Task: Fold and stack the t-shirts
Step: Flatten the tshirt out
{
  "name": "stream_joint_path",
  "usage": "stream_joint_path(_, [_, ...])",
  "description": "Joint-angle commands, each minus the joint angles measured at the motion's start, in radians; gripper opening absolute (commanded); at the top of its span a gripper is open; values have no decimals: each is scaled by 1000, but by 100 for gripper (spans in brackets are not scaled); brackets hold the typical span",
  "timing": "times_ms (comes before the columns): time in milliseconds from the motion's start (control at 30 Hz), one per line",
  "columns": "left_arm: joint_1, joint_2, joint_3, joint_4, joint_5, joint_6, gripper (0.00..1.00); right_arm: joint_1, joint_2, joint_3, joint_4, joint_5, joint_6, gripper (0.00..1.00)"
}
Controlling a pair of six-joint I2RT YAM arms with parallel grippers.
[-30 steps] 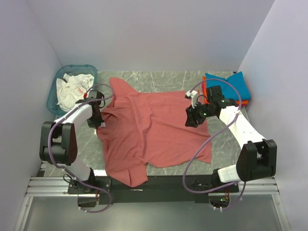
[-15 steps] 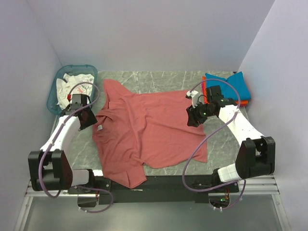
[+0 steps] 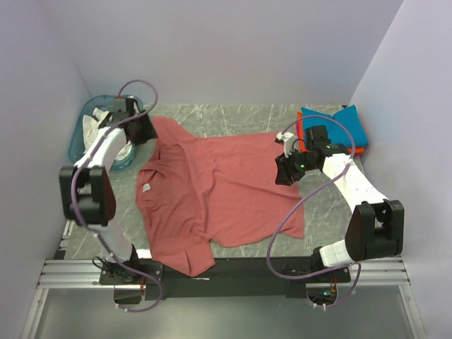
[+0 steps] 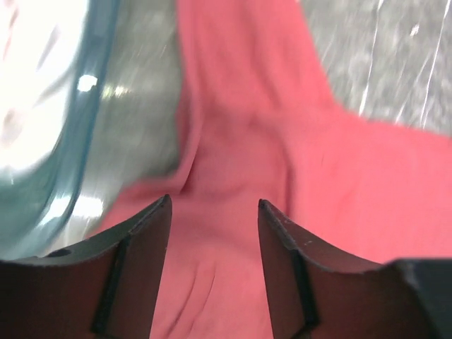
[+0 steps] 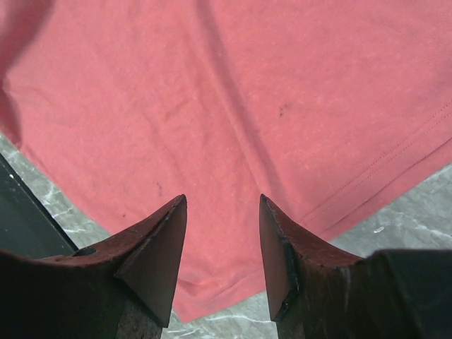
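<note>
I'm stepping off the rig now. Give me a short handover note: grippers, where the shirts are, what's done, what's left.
Left gripper: open, empty, over the red t-shirt at its sleeve near the basket.
Right gripper: open, empty, over its hem.
Done: Teal-blue shirt and orange shirt folded, stacked far right.
Left: the red one lies spread, unfolded; fold and stack it.

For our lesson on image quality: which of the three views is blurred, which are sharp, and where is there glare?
Top external view: sharp and evenly lit, the red t-shirt crisp. Left wrist view: motion-blurred, with glare on the teal basket rim and washed-out white inside it. Right wrist view: sharp, hem stitching clear.
</note>
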Motion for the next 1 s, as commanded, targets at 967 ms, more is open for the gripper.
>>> stream_joint_path(967, [-96, 180, 144, 27, -20, 53, 56, -16, 440, 263, -35, 76, 66, 52])
